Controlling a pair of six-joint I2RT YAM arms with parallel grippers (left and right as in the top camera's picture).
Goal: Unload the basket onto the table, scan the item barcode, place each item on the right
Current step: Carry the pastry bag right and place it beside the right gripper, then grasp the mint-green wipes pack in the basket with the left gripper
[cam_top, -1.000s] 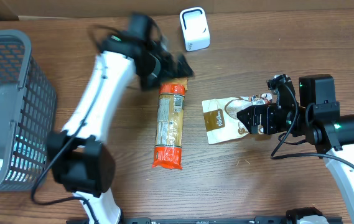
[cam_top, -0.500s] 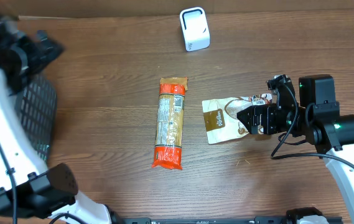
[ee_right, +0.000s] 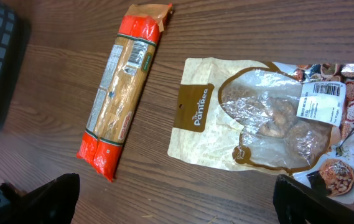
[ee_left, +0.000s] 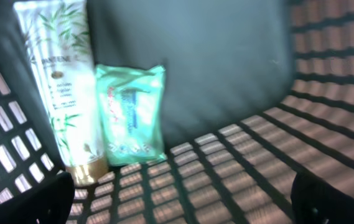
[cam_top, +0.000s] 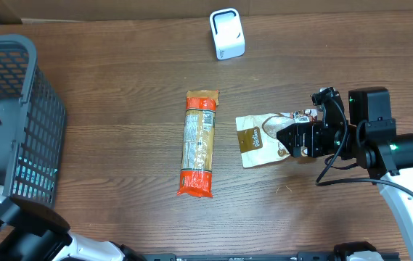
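Snack pouch (cam_top: pixel 260 138) lies flat on the counter (cam_top: pixel 119 181) just beside the pasta pack (cam_top: pixel 199 145), partly under the wide-open, empty right gripper (cam_top: pixel 297 139), looks light, floppy and slick, so I'd pinch its stiffer sealed edge, clear of the barcode label (ee_right: pixel 316 102).

Mock shop checkout, staged on a robot bench. You can read the setting from these items. A brown wood-grain tabletop (cam_top: pixel 119 188) serves as the counter. At its left stands a grey plastic mesh shopping basket (cam_top: pixel 43 109). Your left wrist view shows a white tube printed with green leaves (ee_left: pixel 61 87) and a green soft pack (ee_left: pixel 130 112) lying inside it. A small white box-shaped barcode scanner (cam_top: pixel 226 33) sits at the far edge. Retail goods lie mid-table: a long orange-ended clear packet (cam_top: pixel 199 143) and a beige windowed pouch (cam_top: pixel 264 139) bearing a white barcode label (ee_right: pixel 318 107).
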